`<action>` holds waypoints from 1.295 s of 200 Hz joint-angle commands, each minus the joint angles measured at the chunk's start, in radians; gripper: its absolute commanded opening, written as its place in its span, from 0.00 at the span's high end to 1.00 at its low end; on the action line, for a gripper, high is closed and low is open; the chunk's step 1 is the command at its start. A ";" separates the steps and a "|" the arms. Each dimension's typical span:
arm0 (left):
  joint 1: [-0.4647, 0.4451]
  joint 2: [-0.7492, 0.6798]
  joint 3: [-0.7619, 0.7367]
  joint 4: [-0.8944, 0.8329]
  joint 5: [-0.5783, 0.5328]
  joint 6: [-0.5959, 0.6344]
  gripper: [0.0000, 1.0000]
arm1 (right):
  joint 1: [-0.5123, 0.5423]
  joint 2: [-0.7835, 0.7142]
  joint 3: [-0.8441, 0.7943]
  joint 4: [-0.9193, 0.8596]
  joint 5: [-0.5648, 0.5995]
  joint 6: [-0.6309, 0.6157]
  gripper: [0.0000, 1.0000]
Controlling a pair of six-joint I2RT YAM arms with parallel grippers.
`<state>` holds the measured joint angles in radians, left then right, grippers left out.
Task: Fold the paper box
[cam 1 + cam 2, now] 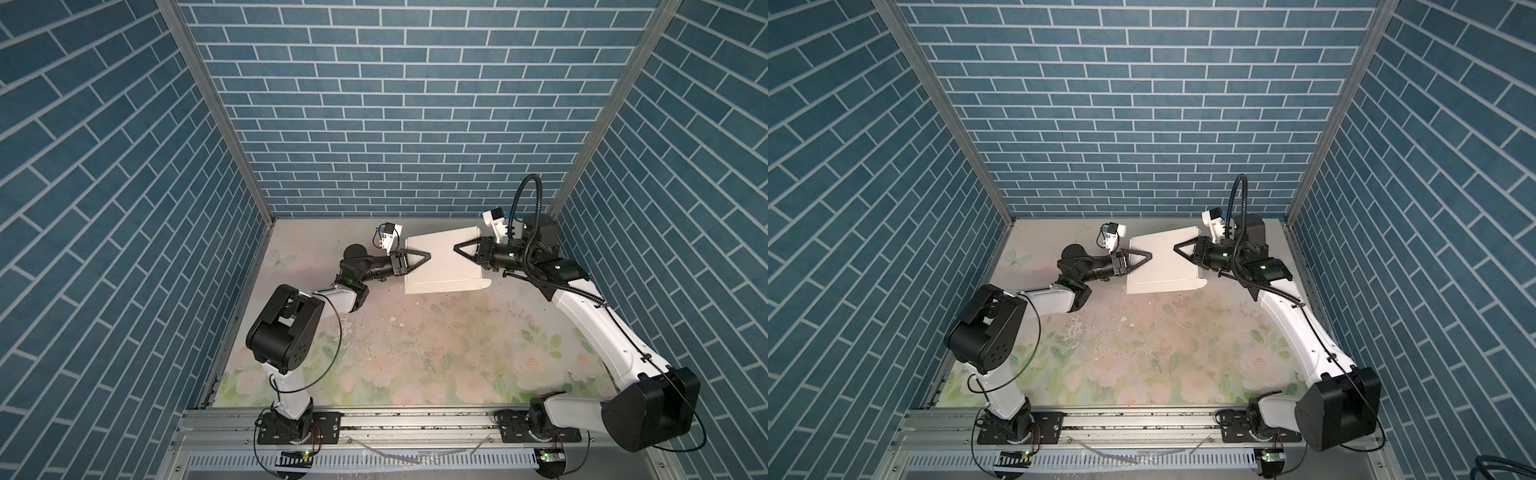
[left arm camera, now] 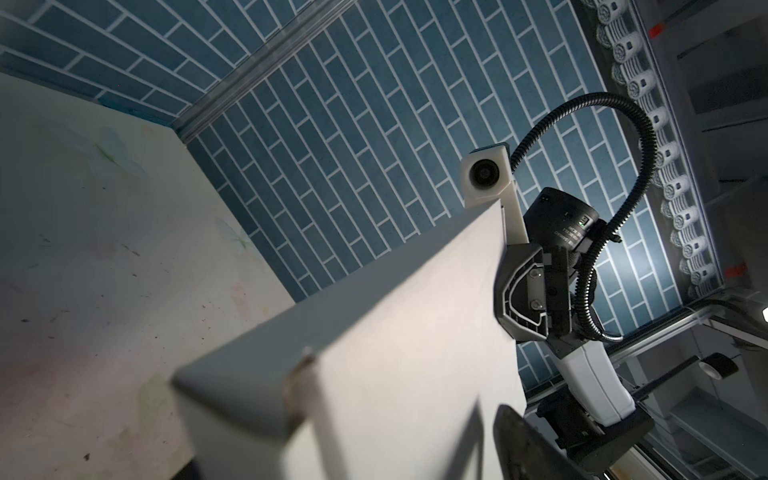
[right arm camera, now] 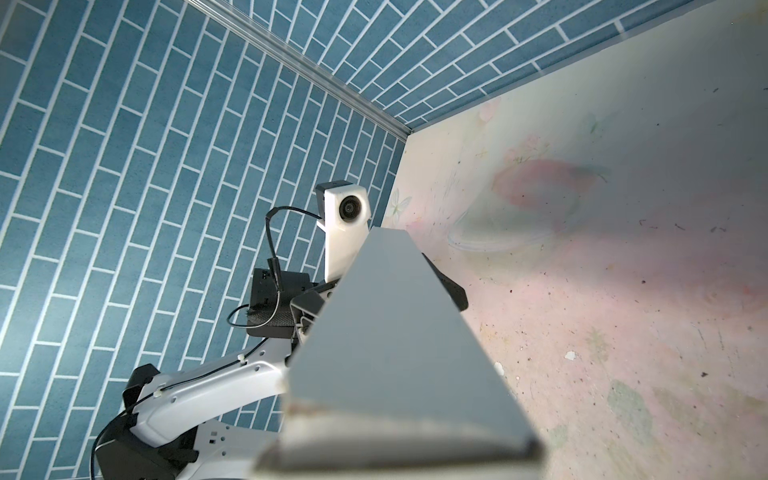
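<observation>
Left gripper [image 1: 428,254] — reaching over the box's nine o'clock edge, probably steadying it; whether its fingers [image 2: 523,444] are clenching cannot be told.
Paper box [image 1: 442,262] — held up over the surface's [image 1: 415,353] twelve o'clock.
Right gripper [image 1: 455,248] — straddling the three o'clock edge; clamped on it.

Blue brick-patterned walls [image 1: 374,104]; faded floral floor mat [image 1: 415,353].
</observation>
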<state>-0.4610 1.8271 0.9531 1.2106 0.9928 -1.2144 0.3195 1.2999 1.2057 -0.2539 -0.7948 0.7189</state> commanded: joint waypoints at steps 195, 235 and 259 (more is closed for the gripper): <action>-0.056 0.016 0.163 0.180 0.106 -0.249 0.27 | -0.022 -0.020 0.076 -0.046 -0.055 -0.165 0.88; -0.052 0.004 0.179 0.127 0.135 -0.248 0.22 | -0.023 -0.042 0.074 -0.060 -0.054 -0.178 0.88; -0.052 -0.014 0.183 0.094 0.151 -0.231 0.19 | -0.023 -0.048 0.071 -0.065 -0.053 -0.185 0.89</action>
<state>-0.4915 1.8614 1.0985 1.2995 1.0981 -1.4654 0.2871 1.2713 1.2510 -0.2825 -0.8299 0.5922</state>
